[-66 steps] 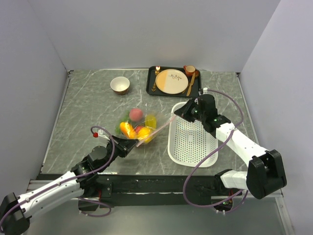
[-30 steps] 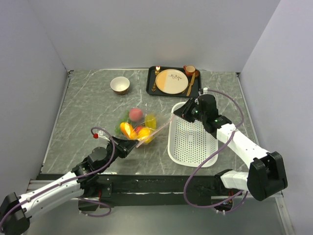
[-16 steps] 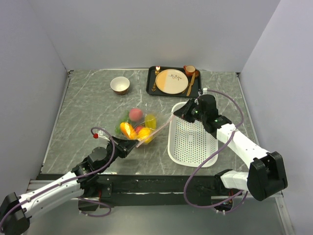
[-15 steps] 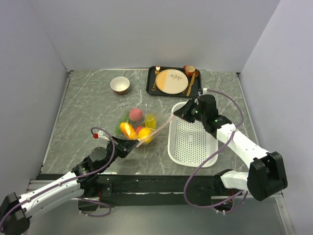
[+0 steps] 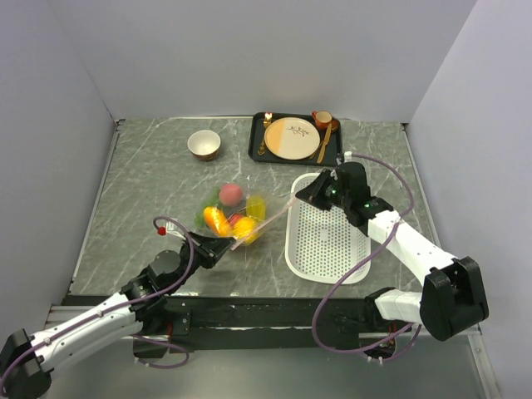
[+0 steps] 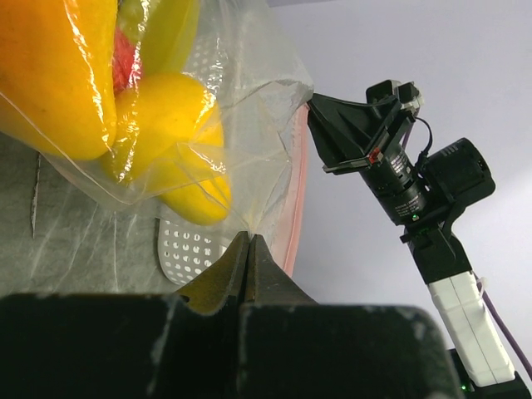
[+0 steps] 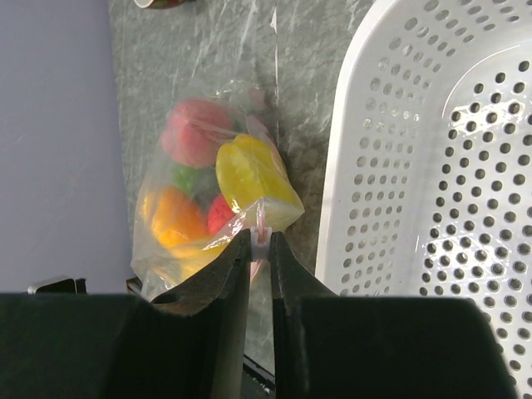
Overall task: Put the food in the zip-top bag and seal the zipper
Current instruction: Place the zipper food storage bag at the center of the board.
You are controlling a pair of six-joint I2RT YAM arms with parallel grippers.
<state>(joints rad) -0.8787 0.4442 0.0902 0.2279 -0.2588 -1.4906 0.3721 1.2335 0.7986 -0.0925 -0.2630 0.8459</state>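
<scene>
The white perforated basket [image 5: 328, 241] lies to the right of the zip-top bag [image 5: 218, 218], which rests mid-table with the food [image 5: 232, 194] inside. The zipper [image 5: 268, 218] spans taut between the left gripper [image 5: 224, 243], pressed together on the bag's near corner, and the right gripper [image 5: 300, 197], pinching the strip's far end. Over the preceding two seconds almost nothing has shifted, which suggests loading is done and sealing is stalled or only beginning.
</scene>
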